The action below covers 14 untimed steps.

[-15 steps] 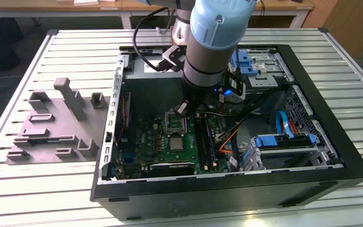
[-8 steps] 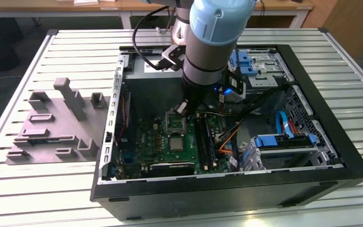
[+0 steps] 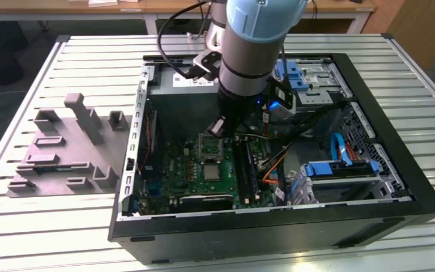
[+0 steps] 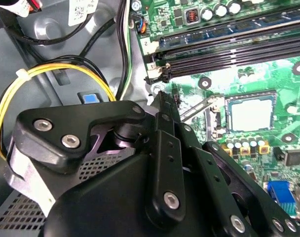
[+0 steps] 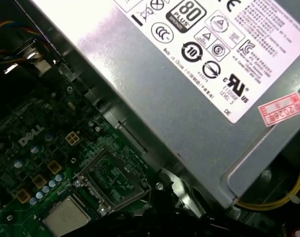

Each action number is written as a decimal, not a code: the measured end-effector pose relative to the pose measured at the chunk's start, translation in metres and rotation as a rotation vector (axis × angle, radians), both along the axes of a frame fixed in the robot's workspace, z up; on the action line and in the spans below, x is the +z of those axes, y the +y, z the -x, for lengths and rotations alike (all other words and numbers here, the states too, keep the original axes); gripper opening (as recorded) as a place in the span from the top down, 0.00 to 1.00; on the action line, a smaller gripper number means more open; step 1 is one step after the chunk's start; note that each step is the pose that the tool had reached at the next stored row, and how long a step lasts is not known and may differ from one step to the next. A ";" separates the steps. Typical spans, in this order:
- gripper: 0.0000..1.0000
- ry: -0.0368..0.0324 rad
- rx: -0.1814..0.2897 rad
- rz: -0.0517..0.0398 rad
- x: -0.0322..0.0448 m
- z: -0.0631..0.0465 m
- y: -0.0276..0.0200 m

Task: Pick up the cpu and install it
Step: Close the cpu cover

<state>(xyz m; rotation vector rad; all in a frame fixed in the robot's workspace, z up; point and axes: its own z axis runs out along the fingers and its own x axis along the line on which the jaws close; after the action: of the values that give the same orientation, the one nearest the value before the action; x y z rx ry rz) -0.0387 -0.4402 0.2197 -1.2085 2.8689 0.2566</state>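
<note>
The cpu (image 3: 212,170) is a small pale silver square lying flat in its socket on the green motherboard (image 3: 179,170) inside the open computer case. In both wrist views the cpu (image 4: 250,111) (image 5: 66,216) lies face up with nothing on it. The socket's metal cover frame (image 5: 110,180) stands hinged open beside it, and a thin metal lever (image 4: 202,105) slants along the socket's edge. My gripper (image 3: 217,129) hangs on the arm just above that raised frame, a little behind the cpu in the exterior view. Its black linkage (image 4: 161,98) blocks much of the second wrist view.
A grey plastic fixture (image 3: 66,153) lies on the slatted table at the exterior view's left. Inside the case are the silver power supply (image 5: 189,74), black memory slots (image 4: 229,44), yellow cables (image 4: 41,74) and a blue-handled drive cage (image 3: 338,170). The case walls (image 3: 278,226) ring the work area.
</note>
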 end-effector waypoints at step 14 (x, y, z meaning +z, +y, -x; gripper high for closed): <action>0.89 -0.0001 0.003 0.0378 0.0108 0.001 0.0000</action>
<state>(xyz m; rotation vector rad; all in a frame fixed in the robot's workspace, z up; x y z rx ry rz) -0.0395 -0.4402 0.2305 -1.2187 2.8850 0.2033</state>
